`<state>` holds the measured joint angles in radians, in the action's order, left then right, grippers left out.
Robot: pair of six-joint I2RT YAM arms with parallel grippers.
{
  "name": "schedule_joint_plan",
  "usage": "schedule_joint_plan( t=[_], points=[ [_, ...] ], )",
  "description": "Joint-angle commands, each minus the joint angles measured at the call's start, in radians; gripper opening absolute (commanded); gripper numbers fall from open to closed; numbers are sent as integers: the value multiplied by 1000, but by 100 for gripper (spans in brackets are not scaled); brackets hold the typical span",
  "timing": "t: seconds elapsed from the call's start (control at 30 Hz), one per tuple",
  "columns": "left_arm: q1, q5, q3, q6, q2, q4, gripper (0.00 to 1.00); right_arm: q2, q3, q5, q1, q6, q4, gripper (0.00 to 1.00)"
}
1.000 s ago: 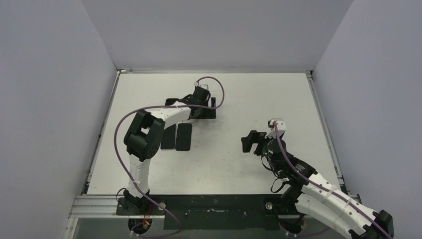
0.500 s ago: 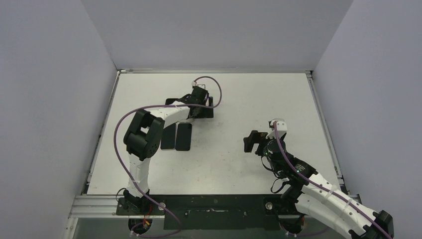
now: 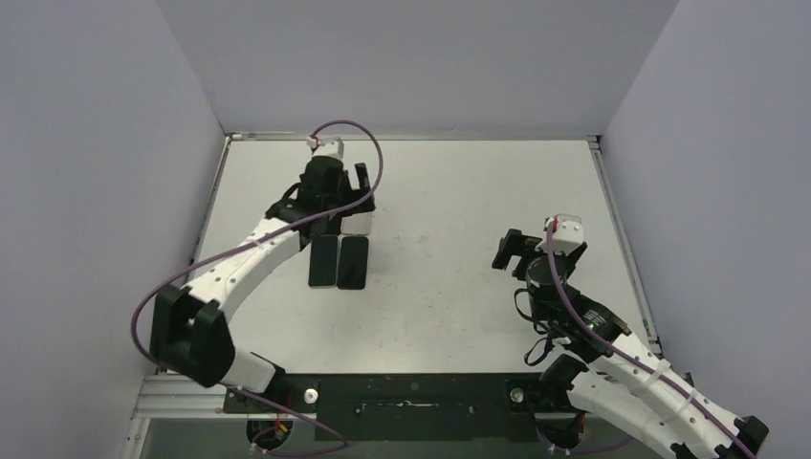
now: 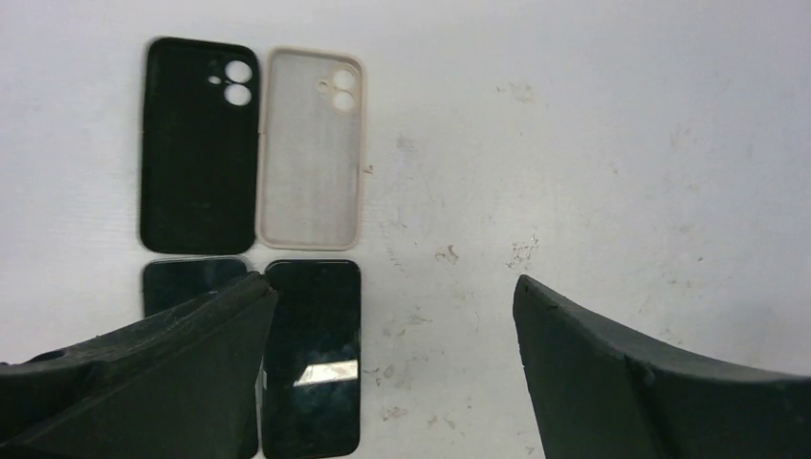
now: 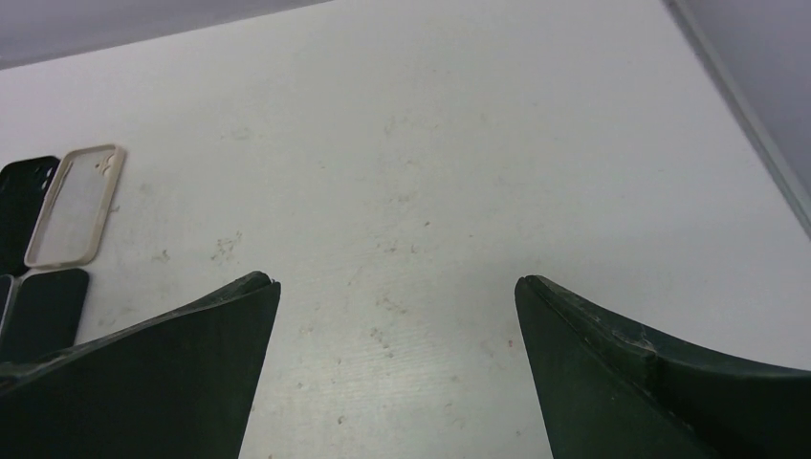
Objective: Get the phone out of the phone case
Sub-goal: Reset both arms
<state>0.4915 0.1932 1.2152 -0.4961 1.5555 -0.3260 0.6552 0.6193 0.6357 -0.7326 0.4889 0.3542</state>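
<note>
Your left gripper [image 4: 392, 287] hangs over the table [image 3: 459, 191] with its jaws spread wide and nothing between them. Below it, in the left wrist view, a black case [image 4: 198, 145] and a beige case [image 4: 313, 148] lie side by side, edges almost touching. Both are hollow side up and empty, camera cut-outs showing. Just beside them, toward the arm bases, lie two bare phones: the first phone [image 4: 311, 359] in line with the beige case, the second phone [image 4: 186, 282] in line with the black one and half hidden behind a finger. Your right gripper [image 5: 397, 282] sits well apart from all this, jaws also wide, holding nothing.
</note>
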Motion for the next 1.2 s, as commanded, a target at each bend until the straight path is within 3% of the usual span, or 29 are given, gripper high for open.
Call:
schedule_joint_plan(
  t=[0.0, 0.13, 0.3, 0.5, 0.63, 1.17],
  points=[
    [-43, 82, -109, 6, -256, -28, 95, -47, 40, 181, 3, -107, -18, 100],
    [-56, 195, -183, 54, -458, -97, 97, -111, 29, 310, 10, -112, -64, 100],
    [-57, 353, -292, 88, -721, -135, 98, -114, 93, 406, 17, -144, 45, 100],
    [-57, 488, -567, 153, -1099, -56, 97, -162, 83, 386, 19, -207, 42, 100],
    [-57, 535, -649, 162, -1264, -79, 97, -209, 52, 368, 19, -194, 37, 100],
    [-57, 581, -683, 171, -1284, -49, 97, -180, 25, 365, 21, -125, 77, 100]
  ],
)
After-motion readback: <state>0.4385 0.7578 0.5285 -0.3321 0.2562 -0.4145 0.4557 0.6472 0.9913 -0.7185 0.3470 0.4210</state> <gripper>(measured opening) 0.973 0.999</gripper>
